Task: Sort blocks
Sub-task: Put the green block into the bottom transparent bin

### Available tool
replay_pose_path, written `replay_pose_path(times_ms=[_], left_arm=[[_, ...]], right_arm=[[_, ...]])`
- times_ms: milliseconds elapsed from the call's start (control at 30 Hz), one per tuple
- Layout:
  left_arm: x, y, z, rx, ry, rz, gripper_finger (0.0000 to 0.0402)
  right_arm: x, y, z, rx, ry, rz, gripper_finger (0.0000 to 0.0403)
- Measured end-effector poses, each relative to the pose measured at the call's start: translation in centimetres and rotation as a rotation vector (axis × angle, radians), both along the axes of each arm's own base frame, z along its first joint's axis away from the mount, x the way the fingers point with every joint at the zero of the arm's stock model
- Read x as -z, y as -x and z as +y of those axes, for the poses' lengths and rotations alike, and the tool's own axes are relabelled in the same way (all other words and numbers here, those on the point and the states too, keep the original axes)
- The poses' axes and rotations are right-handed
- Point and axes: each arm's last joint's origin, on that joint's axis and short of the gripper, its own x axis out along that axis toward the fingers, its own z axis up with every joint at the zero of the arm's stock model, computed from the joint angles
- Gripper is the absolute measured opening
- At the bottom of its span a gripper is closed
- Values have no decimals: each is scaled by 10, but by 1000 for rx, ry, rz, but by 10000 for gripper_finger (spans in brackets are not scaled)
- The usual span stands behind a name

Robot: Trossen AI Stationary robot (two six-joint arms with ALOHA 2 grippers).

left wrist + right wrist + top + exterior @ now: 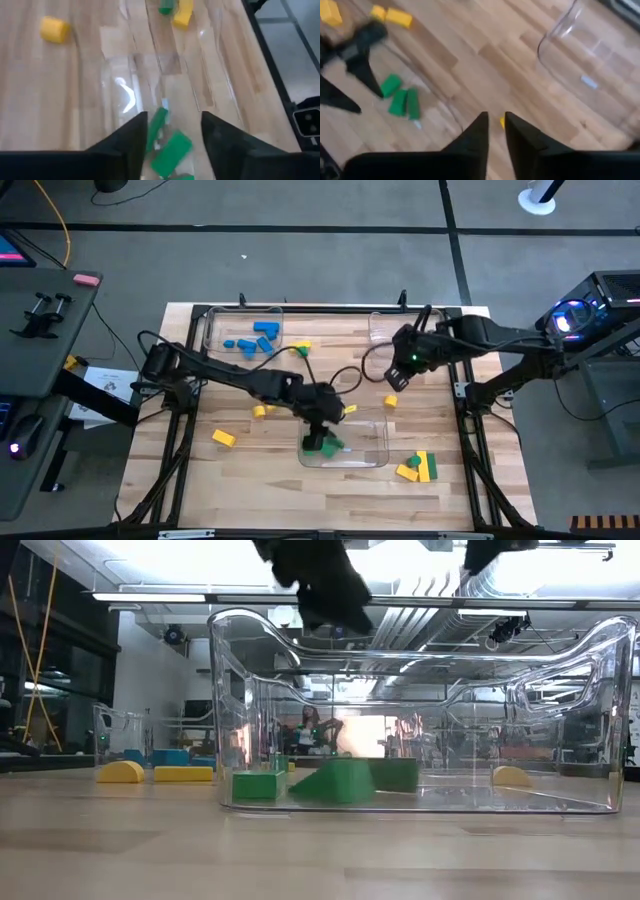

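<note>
Above the near clear tray [378, 442], your left tool [322, 438] spreads, releasing green blocks [169, 150]; next, fetch another; right tool [398, 373] nearly closed.

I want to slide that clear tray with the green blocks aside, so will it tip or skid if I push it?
The clear tray probably skids rather than tips: it sits flat and wide on the smooth wooden table. It looks thin-walled, so likely light. The green blocks lie loose inside and may slide about.

Three blocks [345, 780] inside the near tray [420, 802], others scattered around.
</note>
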Motion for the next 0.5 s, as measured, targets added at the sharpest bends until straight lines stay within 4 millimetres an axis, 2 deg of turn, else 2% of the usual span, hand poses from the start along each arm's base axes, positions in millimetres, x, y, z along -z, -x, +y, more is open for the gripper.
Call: replay_pose_path(times_ms=[133, 267, 367, 500], left_arm=[[-27, 7, 17, 27, -65, 103, 218], [-49, 27, 50, -45, -78, 169, 237], [-65, 45, 72, -132, -49, 84, 238], [-85, 75, 87, -216, 69, -150, 239]], right_arm=[[2, 6, 21, -14, -83, 41, 125], [12, 13, 56, -40, -212, 95, 177], [37, 21, 89, -15, -289, 185, 198], [86, 32, 135, 108, -420, 236, 205]])
